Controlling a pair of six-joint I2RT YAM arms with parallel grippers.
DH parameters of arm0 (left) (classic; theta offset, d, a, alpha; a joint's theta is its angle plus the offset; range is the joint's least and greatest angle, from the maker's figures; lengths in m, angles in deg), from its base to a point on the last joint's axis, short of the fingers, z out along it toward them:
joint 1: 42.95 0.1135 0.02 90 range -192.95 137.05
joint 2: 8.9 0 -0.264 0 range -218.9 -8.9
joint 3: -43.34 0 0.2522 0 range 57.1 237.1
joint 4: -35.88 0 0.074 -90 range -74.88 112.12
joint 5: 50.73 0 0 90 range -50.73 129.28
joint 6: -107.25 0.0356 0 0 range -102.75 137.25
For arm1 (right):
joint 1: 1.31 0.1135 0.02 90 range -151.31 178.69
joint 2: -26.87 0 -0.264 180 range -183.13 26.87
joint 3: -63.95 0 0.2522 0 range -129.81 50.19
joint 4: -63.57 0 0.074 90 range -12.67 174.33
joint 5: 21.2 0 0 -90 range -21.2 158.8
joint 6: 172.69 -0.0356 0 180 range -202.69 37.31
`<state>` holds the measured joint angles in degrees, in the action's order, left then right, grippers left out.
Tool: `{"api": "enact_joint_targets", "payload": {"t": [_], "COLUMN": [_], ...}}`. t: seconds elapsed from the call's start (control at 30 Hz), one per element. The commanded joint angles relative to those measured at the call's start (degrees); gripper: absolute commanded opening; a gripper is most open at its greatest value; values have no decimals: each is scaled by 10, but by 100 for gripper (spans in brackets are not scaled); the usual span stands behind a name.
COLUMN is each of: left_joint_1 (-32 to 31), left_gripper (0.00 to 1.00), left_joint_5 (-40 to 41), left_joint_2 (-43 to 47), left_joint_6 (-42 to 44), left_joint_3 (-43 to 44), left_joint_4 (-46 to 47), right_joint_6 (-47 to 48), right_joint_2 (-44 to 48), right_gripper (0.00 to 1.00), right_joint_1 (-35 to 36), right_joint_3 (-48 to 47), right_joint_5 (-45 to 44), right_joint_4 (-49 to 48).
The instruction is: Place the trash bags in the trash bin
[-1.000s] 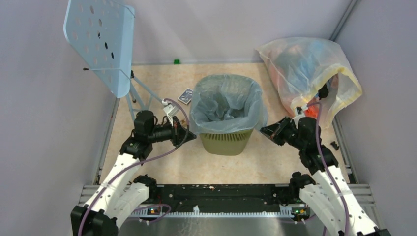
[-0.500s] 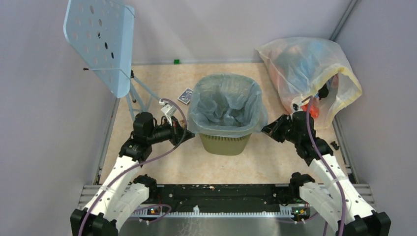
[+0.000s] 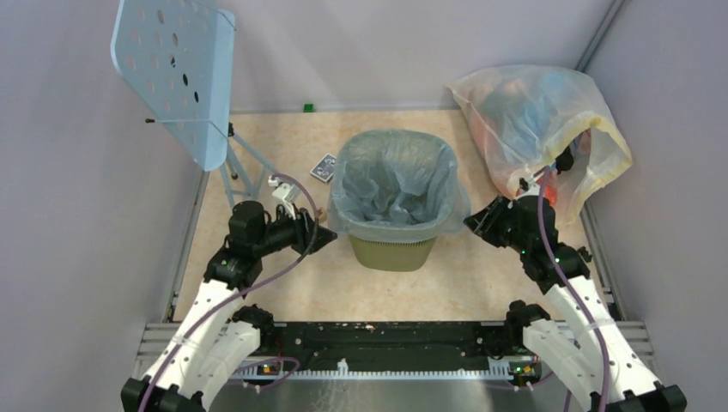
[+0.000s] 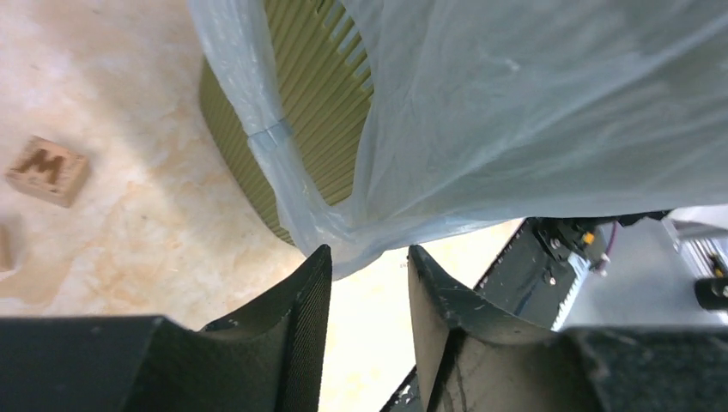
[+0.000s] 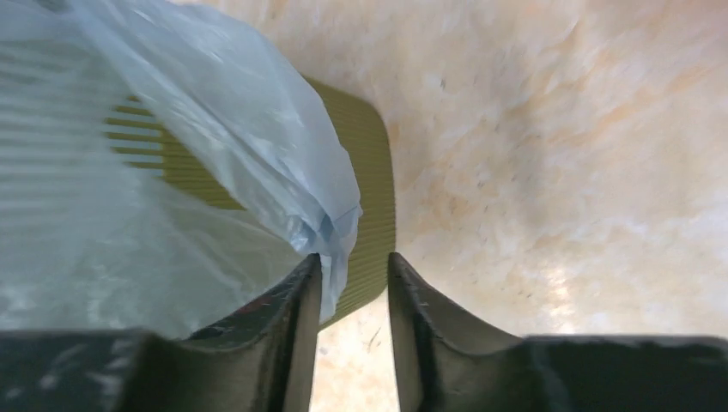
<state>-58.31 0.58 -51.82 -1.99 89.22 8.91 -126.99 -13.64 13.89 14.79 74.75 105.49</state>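
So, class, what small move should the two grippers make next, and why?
Probably close the left gripper and right gripper on the hem and tug down: the trash bag already lines the trash bin, its hem hanging loose at both open jaws.

what I'm seeing from here: trash bag (image 3: 395, 176) thin crinkly see-through plastic with a soft sheen, trash bin (image 3: 393, 250) matt ribbed olive plastic, table (image 3: 481, 285) smooth marbled beige, little block (image 4: 47, 170) plain wood I'd say

Trash bag (image 3: 393, 176) lines trash bin (image 3: 393, 249); left hand (image 3: 329, 238) and right hand (image 3: 471, 221) flank its rim.
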Motion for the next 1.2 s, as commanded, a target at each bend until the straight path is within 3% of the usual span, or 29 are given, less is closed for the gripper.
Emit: {"api": "enact_joint_targets", "payload": {"t": [0.0,0.07,0.23,0.5,0.7,1.0,1.17], "left_joint_1": [2,2,3,2,2,2,2], "left_gripper": [48,55,59,69,70,59,35], "left_joint_5": [85,116,166,140,126,126,134], "left_joint_2": [66,89,109,2,-59,-129,-158], "left_joint_6": [-44,-61,-95,-149,-171,-185,-185], "left_joint_3": [0,2,-9,-33,-49,-50,-48], "left_joint_4": [-20,-28,9,176,238,306,328], "right_joint_6": [68,88,144,172,165,149,144], "right_joint_2": [48,59,38,-90,-128,-141,-149], "right_gripper": [44,52,54,55,54,32,11], "right_joint_1": [-1,-2,-2,-3,-13,-30,-30], "right_joint_3": [-50,-59,-95,-135,-119,-91,-87], "right_joint_5": [-77,-84,-47,31,36,72,83], "right_joint_4": [14,12,-11,-77,-107,-147,-154]}}
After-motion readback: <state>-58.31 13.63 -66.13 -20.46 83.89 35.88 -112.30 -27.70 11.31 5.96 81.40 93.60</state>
